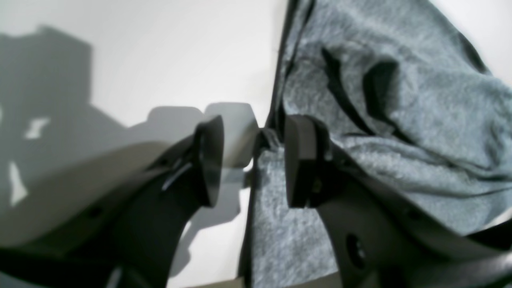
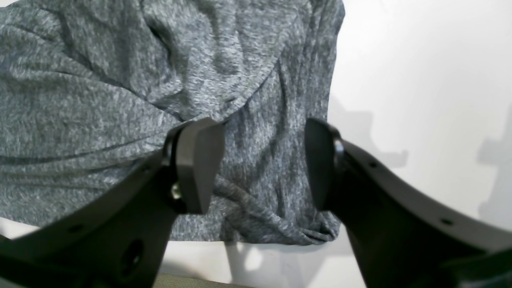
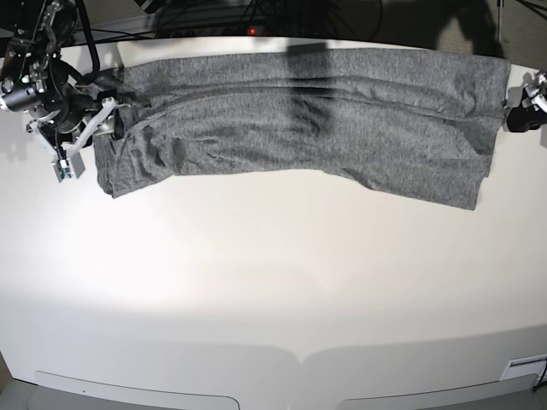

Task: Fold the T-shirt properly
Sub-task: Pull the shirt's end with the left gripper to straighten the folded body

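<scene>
T-shirt (image 3: 308,128) alone on white table (image 3: 273,282)

White glossy table (image 3: 273,282) – bright overhead glare; dark cables (image 3: 256,13) behind far edge

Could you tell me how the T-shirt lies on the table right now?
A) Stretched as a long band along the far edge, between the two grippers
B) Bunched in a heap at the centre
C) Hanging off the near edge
A: in the base view the T-shirt spans the table's far side, from the right gripper to the left gripper.
</scene>
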Controlling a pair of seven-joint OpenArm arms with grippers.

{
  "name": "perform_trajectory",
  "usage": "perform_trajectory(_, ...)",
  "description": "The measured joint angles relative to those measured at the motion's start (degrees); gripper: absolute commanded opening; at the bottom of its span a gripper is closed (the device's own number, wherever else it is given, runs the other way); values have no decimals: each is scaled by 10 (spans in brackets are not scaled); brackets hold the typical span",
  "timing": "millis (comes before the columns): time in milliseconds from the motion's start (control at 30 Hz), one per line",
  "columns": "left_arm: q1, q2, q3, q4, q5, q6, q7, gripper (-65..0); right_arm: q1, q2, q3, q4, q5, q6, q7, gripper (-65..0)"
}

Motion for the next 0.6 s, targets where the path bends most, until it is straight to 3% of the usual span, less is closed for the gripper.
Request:
perform_trajectory(233, 1, 9, 26, -10, -12, 0, 15, -405, 0, 0, 0, 0, 0, 0, 0, -294)
perform_trajectory(400, -2, 17, 75, -7, -44, -2, 3, -405, 0, 0, 0, 0, 0, 0, 0, -294)
perform_trajectory(600, -2, 17, 81, -7, -81, -4, 8, -405, 0, 0, 0, 0, 0, 0, 0, -294)
